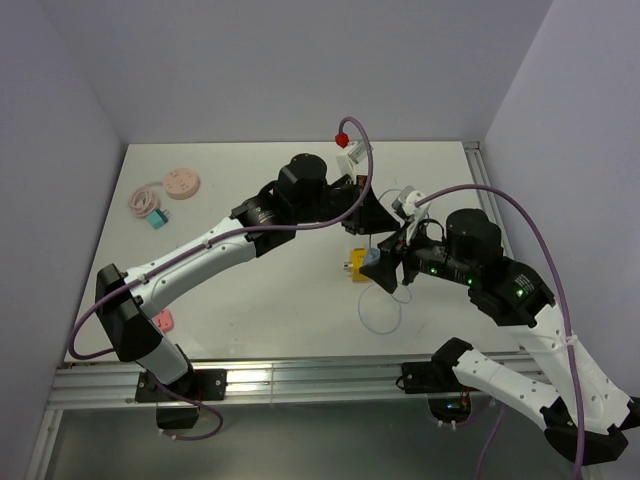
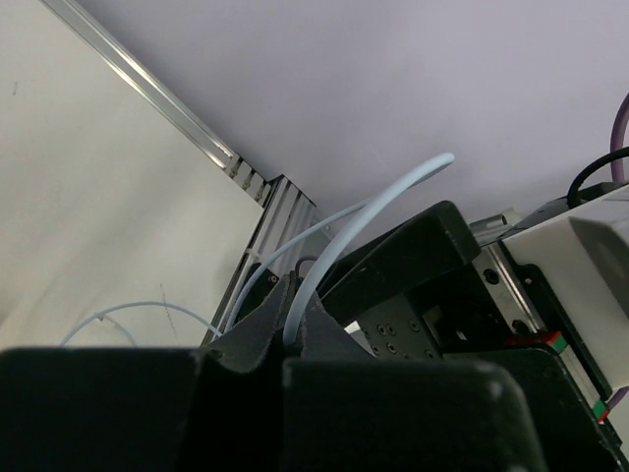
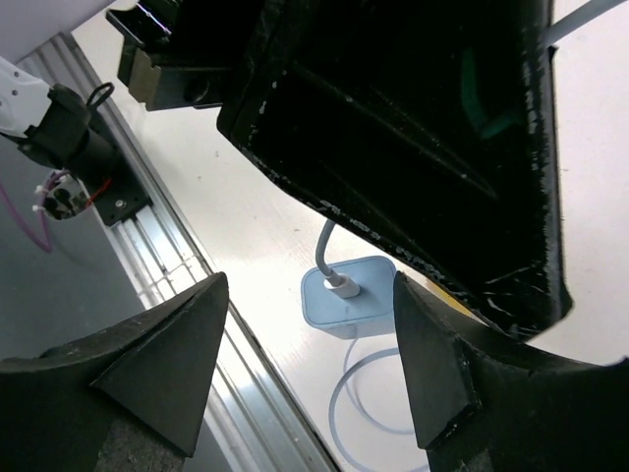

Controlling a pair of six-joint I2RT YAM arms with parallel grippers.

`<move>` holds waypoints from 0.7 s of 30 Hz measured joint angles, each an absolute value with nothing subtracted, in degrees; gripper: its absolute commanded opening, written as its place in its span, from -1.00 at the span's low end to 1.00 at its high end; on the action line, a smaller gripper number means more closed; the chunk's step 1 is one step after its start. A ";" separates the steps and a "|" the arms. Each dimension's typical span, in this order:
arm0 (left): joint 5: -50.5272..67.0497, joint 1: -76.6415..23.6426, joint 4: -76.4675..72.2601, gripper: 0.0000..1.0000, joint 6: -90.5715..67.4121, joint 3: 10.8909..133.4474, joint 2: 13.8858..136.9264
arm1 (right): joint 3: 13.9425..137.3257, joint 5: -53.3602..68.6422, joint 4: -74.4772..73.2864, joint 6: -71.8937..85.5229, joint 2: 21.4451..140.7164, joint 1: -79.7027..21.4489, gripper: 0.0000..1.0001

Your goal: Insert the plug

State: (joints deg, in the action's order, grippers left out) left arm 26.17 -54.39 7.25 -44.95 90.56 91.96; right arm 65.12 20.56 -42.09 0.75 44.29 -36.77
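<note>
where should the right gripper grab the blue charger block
Pinch the blue charger block across its two flat side walls, low down, with the right gripper advancing straight ahead, open jaws straddling it. The white plug and cable occupy its upper face, and the left gripper holds that cable just above, so the top looks blocked.

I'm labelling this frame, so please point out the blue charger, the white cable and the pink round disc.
blue charger (image 3: pixel 364 311): right wrist view, middle of its flat face.
white cable (image 2: pixel 366 208): left wrist view, midway along its arc.
pink round disc (image 1: pixel 183 184): top external view, centre of its top.
</note>
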 measured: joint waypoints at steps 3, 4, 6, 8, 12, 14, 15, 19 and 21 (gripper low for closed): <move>26.46 -54.33 6.66 -0.99 -45.17 89.56 91.68 | 65.12 19.44 -42.22 0.23 43.99 -37.06 0.50; 26.65 -54.28 6.61 -0.99 -45.30 89.27 91.55 | 65.12 19.00 -42.26 0.10 43.99 -37.21 0.51; 27.03 -54.19 6.48 -0.99 -45.43 89.06 91.46 | 65.12 18.65 -42.30 -0.01 44.01 -37.54 0.50; 27.29 -54.19 6.42 -0.99 -45.80 88.97 91.35 | 65.12 18.55 -42.39 -0.16 44.12 -37.95 0.48; 27.92 -54.17 5.48 -0.99 -46.68 88.97 91.33 | 65.10 17.56 -42.50 -0.45 44.58 -39.20 0.44; 28.36 -54.06 4.89 -0.99 -47.22 88.97 91.33 | 64.95 16.49 -42.54 -0.56 44.77 -40.07 0.39; 28.56 -54.02 4.64 -0.99 -47.37 88.97 91.33 | 64.73 15.79 -42.52 -0.64 44.75 -40.42 0.38; 28.88 -53.89 3.92 -0.99 -47.88 88.97 91.33 | 63.72 13.72 -42.59 -0.99 44.31 -41.08 0.36; 29.45 -53.87 3.79 -0.99 -47.97 88.97 91.33 | 63.13 12.32 -42.68 -1.10 43.97 -41.32 0.36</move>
State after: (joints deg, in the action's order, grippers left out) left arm 29.45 -53.87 3.79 -47.97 88.97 91.33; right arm 63.13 12.32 -42.68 -1.10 43.97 -41.32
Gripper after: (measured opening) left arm 0.024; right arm 0.680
